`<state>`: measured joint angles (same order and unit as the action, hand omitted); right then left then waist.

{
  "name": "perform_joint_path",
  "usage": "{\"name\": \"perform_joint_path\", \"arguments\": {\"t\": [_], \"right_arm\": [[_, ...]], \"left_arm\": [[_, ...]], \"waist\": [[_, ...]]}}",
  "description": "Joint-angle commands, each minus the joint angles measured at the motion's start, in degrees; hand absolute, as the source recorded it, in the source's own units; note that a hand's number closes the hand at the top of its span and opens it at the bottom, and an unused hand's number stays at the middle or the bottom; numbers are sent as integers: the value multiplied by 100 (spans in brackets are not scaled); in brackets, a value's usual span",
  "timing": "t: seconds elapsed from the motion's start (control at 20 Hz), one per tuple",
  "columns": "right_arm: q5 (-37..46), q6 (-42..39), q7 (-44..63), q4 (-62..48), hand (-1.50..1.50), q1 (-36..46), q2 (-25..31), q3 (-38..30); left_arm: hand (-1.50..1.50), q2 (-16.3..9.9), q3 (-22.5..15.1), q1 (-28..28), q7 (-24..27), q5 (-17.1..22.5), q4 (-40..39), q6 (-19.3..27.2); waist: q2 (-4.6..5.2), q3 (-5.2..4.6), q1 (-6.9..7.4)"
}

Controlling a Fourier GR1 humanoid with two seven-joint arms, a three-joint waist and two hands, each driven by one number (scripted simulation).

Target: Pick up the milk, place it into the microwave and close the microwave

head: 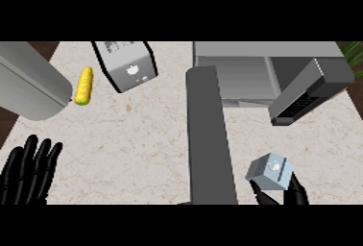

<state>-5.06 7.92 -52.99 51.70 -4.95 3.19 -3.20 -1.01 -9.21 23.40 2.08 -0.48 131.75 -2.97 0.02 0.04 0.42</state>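
Right hand [287,192] pinches the milk [270,171], lifted near the microwave [245,79], whose door [209,134] stands open. Placing and closing remain. Left hand [28,170] rests spread.

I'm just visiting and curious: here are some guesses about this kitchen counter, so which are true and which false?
1. The right hand holds the milk carton. True.
2. The microwave door is closed. False: it stands open, swung out over the counter.
3. A corn cob lies on the counter. True.
4. The left hand grips the corn. False: it rests open at the lower left, far from it.
5. The milk is already inside the microwave. False: it is outside, in front.
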Motion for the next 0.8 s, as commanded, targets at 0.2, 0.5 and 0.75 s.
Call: {"name": "perform_joint_path", "arguments": {"t": [0.2, 0.5, 0.75], "right_arm": [[-72, -799, -1092, -439, 150, -2, -109, 104], [65, -704, -241, 1261, 150, -501, -188, 823], [0, -1342, -558, 571, 150, 63, 272, 631]], "left_arm": [[-150, -10, 137, -155, 262, -20, -271, -12], [-150, -53, -7, 567, 178, 69, 298, -147], [-150, -233, 393, 548, -23, 540, 461, -322]], "waist": [[-2, 0, -30], [-26, -11, -35], [-12, -5, 6]]}}
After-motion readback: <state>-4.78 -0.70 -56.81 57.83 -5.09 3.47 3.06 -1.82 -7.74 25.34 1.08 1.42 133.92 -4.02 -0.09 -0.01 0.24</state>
